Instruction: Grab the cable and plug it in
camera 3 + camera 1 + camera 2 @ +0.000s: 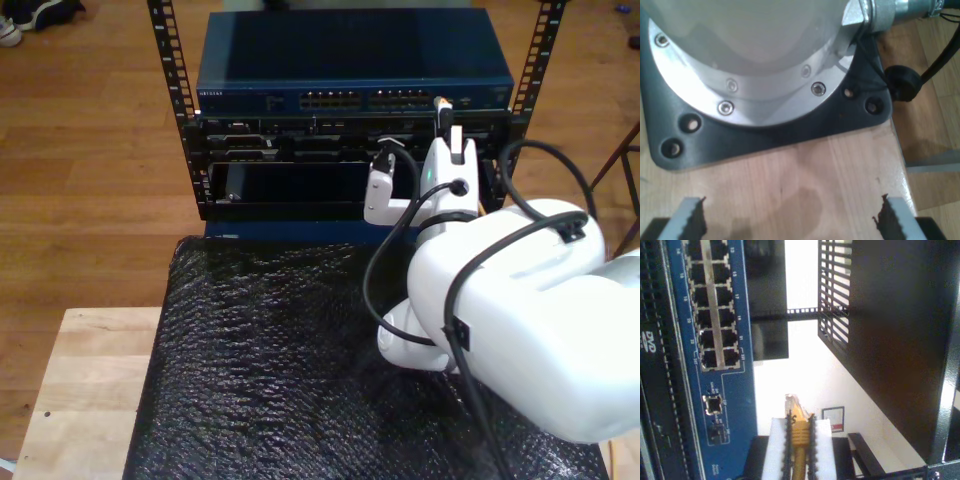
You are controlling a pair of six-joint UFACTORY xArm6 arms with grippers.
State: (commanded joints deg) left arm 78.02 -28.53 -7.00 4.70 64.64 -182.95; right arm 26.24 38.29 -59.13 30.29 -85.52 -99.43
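My first gripper hangs with its two toothed, pale-grey fingers spread wide apart and nothing between them. Below it lies a light wooden tabletop, and just ahead of the fingertips sits a dark grey square mounting plate carrying a round, bolted, silver metal arm base. Beyond that plate's far corner, off the table edge, a black round rubber grommet hangs on a black lead.

My second gripper is clamped on the long, thin orange-yellow network cable, its white fingers with black ribbed pads pressing it from both sides. The small clear-yellowish plastic plug pokes out just past the fingertips, apart from everything around it. Beside the plug stands the blue metal network switch with its double column of dark ports; one single port lies close alongside the plug. On the plug's other side is a black slotted rack panel.

In the exterior view the white arm rises from the exterior view's right over a black bubble-wrap mat, and my second gripper holds the plug just in front of the switch's face, in a black open-frame rack. Whether the plug touches the switch I cannot tell.
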